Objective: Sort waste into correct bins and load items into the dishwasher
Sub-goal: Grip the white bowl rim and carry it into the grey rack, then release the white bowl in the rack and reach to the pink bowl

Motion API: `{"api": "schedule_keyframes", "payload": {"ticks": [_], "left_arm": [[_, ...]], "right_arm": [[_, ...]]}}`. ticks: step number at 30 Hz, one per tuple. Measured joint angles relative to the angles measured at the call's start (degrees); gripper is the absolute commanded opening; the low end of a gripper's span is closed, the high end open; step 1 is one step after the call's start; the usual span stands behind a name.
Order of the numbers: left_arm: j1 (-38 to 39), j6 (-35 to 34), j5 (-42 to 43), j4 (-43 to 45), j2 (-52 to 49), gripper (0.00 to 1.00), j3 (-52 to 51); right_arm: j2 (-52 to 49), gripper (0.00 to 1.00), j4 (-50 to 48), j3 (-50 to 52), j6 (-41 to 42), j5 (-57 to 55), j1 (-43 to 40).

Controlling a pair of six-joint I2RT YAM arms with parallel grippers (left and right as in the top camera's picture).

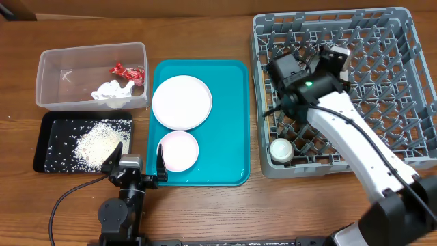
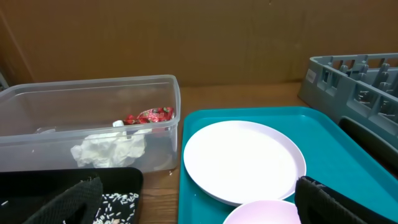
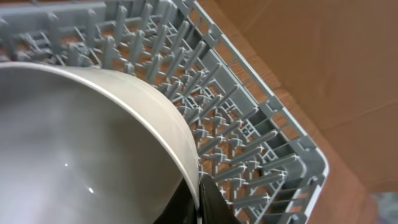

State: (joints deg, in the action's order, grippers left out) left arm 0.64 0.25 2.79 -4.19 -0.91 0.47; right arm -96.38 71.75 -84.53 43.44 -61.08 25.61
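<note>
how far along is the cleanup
Done: red wrapper and tissue sit in the clear tub, rice in the black tray, cup in the rack. In hand: the right hand grips the bowl at the rack. To do: large plate and small plate, both on the teal tray.

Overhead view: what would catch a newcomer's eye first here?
The teal tray in the middle, carrying a large plate and a small plate. To its right, the right tool is above the grey rack, gripping a bowl by the rim. At left, a heap of rice lies in the black tray.
</note>
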Motion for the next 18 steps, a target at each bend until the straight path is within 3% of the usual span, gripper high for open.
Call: {"api": "schedule_keyframes", "payload": {"ticks": [9, 18], "left_arm": [[0.0, 0.0, 0.0, -0.02, 0.0, 1.0, 0.0], [0.0, 0.0, 0.0, 0.0, 0.0, 1.0, 0.0]], "right_arm": [[-9.81, 0.04, 1.75, 0.0, 0.39, -1.73, 2.69], [-10.25, 0.04, 1.05, 0.0, 1.99, -2.78, 8.2]]}}
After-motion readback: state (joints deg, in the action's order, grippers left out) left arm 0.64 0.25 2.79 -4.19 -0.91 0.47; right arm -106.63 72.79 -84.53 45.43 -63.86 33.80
